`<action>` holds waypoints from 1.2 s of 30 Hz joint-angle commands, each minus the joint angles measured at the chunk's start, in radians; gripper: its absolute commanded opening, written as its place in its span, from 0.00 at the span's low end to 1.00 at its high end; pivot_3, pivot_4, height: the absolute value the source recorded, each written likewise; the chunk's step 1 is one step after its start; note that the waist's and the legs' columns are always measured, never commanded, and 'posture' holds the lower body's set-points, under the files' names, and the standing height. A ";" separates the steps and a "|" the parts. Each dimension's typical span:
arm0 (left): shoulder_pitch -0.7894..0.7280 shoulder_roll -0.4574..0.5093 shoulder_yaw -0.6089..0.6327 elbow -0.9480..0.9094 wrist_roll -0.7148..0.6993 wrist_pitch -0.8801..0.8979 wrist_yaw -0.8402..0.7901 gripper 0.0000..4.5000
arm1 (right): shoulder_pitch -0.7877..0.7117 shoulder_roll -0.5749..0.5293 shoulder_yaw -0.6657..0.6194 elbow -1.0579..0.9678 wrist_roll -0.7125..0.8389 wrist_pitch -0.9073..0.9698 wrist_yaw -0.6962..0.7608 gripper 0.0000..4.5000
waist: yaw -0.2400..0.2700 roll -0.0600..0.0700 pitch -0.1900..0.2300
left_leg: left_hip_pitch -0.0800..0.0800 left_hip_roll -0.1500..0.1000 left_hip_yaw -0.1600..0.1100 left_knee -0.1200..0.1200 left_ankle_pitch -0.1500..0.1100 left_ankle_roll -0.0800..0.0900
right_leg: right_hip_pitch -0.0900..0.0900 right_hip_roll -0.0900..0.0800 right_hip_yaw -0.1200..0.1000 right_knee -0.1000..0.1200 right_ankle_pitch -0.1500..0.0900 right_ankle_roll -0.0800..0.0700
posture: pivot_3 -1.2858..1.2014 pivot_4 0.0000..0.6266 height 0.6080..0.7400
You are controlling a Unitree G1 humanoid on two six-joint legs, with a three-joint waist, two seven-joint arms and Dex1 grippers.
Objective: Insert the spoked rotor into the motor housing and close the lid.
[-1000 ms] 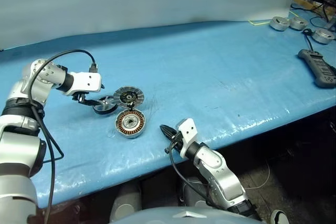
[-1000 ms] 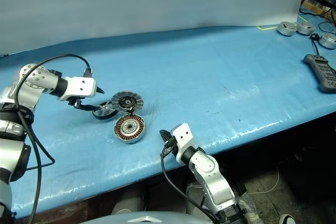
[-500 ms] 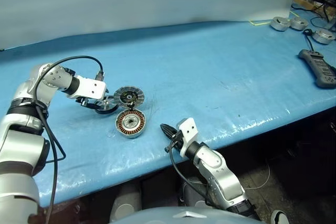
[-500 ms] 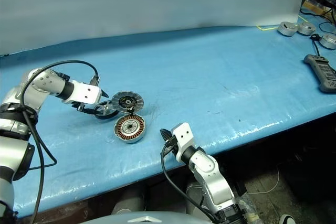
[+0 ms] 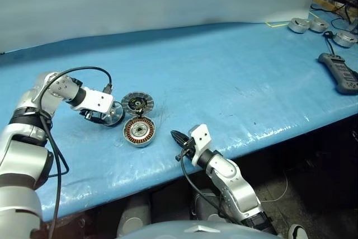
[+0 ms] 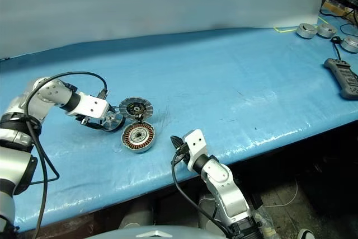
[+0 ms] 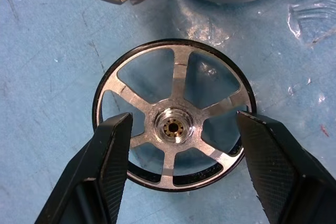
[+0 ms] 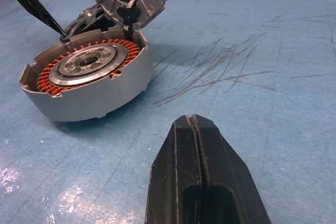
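Note:
The spoked rotor (image 7: 173, 128), a black ring with silver spokes, lies tilted on the blue table (image 5: 224, 82). My left gripper (image 7: 178, 121) points down over it, open, one black finger (image 7: 113, 150) at each side of its rim. In the head views the rotor (image 5: 116, 113) sits just left of the lid (image 5: 137, 103). The lid is tilted up behind the motor housing (image 5: 138, 131), its segmented inner face showing. The housing (image 8: 86, 72) stands open, copper windings visible. My right gripper (image 5: 174, 136) is shut and empty, level, a short way right of the housing.
Silver pucks (image 5: 307, 24) with cables and a black handheld device (image 5: 338, 72) lie at the far right of the table. The table's front edge runs just under my right gripper. Scratches mark the cover right of the housing.
My left gripper has sunk and tipped further down over the rotor, shifting slightly toward the housing. The rotor has tipped; the lid, housing and right gripper have stayed in place.

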State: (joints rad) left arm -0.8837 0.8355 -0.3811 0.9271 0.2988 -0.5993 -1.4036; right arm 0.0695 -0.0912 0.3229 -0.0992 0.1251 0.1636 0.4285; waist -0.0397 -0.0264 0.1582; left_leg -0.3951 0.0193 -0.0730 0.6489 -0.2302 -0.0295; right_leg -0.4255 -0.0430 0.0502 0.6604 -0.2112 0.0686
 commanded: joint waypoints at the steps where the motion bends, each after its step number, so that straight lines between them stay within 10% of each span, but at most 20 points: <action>1: -0.006 0.013 0.005 -0.004 0.000 0.001 -0.009 0.74 | -0.006 0.008 -0.007 -0.023 0.008 -0.004 -0.004 0.00 | 0.000 0.000 0.000 | 0.000 0.000 0.000 0.000 0.000 0.000 | 0.000 0.000 0.000 0.000 0.000 0.000 | 0.52 0.24 1.00; 5: -0.001 0.014 0.002 -0.005 0.000 0.002 -0.019 0.70 | -0.006 0.009 -0.006 -0.021 0.007 -0.004 -0.003 0.00 | 0.000 0.000 0.000 | 0.000 0.000 0.000 0.000 0.000 0.000 | 0.000 0.000 0.000 0.000 0.000 0.000 | 0.52 0.24 1.00; 12: 0.003 0.014 0.000 -0.010 -0.001 0.008 -0.036 0.28 | -0.010 0.011 -0.002 -0.019 0.007 -0.010 0.003 0.00 | 0.000 0.000 0.000 | 0.000 0.000 0.000 0.000 0.000 0.000 | 0.000 0.000 0.000 0.000 0.000 0.000 | 0.52 0.24 1.00; 25: 0.077 0.076 0.071 -0.151 -0.081 0.158 -0.041 0.28 | -0.021 -0.108 0.040 -0.017 0.060 -0.165 0.260 0.00 | -0.008 0.000 0.000 | 0.000 0.000 0.000 0.000 0.000 0.000 | 0.000 0.000 0.000 0.000 0.000 0.000 | 0.52 0.24 1.00; 36: 0.333 0.190 0.276 -0.716 -0.372 0.591 -0.081 0.28 | -0.072 -0.114 0.077 0.112 0.001 -0.229 0.305 0.00 | -0.005 0.001 0.001 | 0.000 0.001 0.000 0.000 0.000 0.000 | 0.000 0.001 0.000 0.000 -0.001 -0.001 | 0.52 0.24 1.00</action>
State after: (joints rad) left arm -0.5566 1.0024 -0.1613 0.3044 -0.0059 -0.0783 -1.4742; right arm 0.0066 -0.2141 0.3944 0.0259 0.1230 -0.0402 0.7272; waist -0.0451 -0.0253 0.1597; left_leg -0.3947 0.0207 -0.0727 0.6488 -0.2302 -0.0296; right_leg -0.4254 -0.0425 0.0501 0.6607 -0.2120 0.0671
